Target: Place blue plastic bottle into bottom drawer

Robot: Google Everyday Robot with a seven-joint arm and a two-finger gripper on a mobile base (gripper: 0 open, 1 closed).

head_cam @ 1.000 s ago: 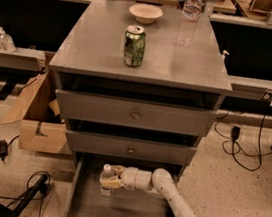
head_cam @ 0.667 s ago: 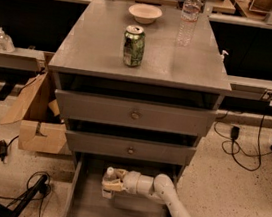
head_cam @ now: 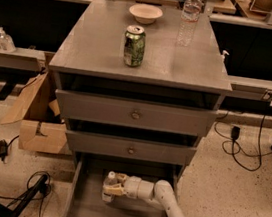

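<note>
The bottom drawer (head_cam: pixel 92 209) of the grey cabinet is pulled open. My gripper (head_cam: pixel 110 188) is inside it at the back left, reaching in from the lower right. It is opening around the blue plastic bottle (head_cam: pixel 110 176), which stands roughly upright with its white cap on top. The fingers (head_cam: pixel 116 188) wrap the bottle's body and hide most of the label. I cannot tell whether the bottle's base touches the drawer floor.
On the cabinet top (head_cam: pixel 94 49) stand a green can (head_cam: pixel 134 45), a pale bowl (head_cam: pixel 145 13) and a slim clear bottle (head_cam: pixel 191 12). Two shut drawers with round knobs (head_cam: pixel 135 115) sit above. A cardboard box (head_cam: pixel 40 127) and cables lie at the left.
My gripper and the bottle have moved slightly lower and a little to the right inside the bottom drawer. Everything on the cabinet top is unchanged.
</note>
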